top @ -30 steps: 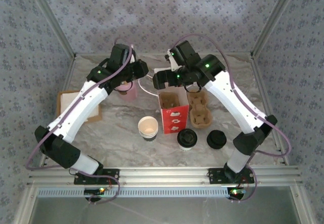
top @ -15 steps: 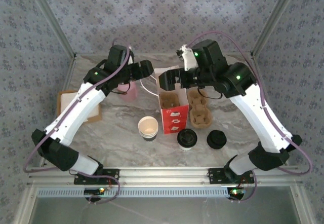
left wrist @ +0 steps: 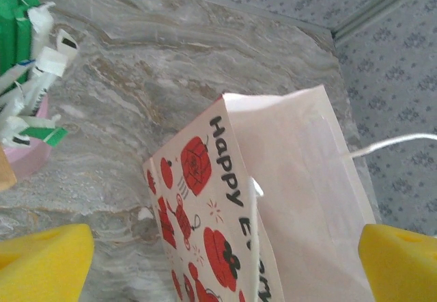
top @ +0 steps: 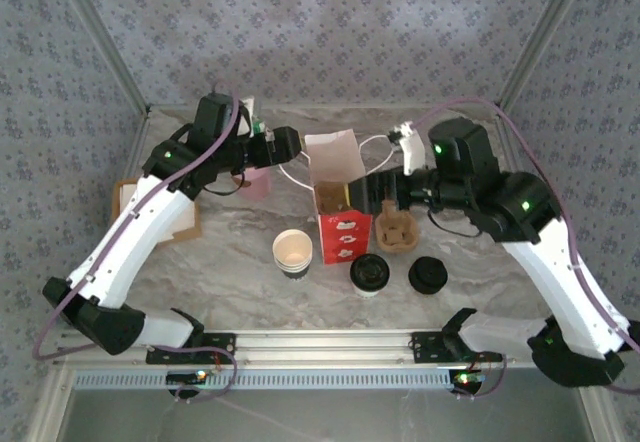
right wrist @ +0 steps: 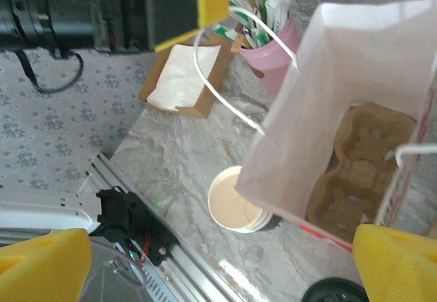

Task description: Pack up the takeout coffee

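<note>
The takeout coffee (top: 368, 274), a small cup under a round black lid, stands on the table just in front of the bag's right corner. The red-and-white paper bag (top: 335, 194) stands open mid-table with a cardboard cup carrier (right wrist: 358, 169) inside. My left gripper (top: 285, 145) hovers open behind and to the left of the bag; its yellow fingertips (left wrist: 44, 264) flank the printed bag (left wrist: 273, 199) without touching it. To the right of the bag, my right gripper (top: 375, 190) is open and holds nothing, its yellow pads (right wrist: 41, 268) wide apart above the table.
A lidless stack of white cups (top: 293, 252) stands left of the bag. Loose black lids (top: 427, 275) lie right of the coffee. A second cardboard carrier (top: 397, 227) sits beside the bag. A pink cup of sachets (top: 255, 180) and a napkin box (top: 125, 202) are at the left.
My left gripper has opened and drawn back left of the bag. The right arm has swung away to the right and higher. The bag's mouth now stands open.
</note>
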